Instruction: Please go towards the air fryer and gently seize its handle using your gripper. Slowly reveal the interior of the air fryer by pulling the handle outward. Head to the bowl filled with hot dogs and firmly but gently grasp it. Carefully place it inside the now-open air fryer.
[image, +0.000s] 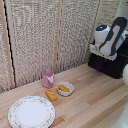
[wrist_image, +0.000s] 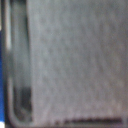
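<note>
Floral-rimmed plate (image: 31, 111) aside, the white bowl (image: 65, 89) sits mid-surface while the gripper, state untellable, hovers at the air fryer (image: 111, 64), risking a missed, unseen handle.

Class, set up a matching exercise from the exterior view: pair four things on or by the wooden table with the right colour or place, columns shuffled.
Things:
1. cup
2. bowl
3. plate
4. air fryer

Descriptions:
A. black, at the exterior view's right
B. pink, upright
C. flat, with a floral rim
D. white, holding a yellow-orange hot dog

Pairs: 1-B, 2-D, 3-C, 4-A
</note>
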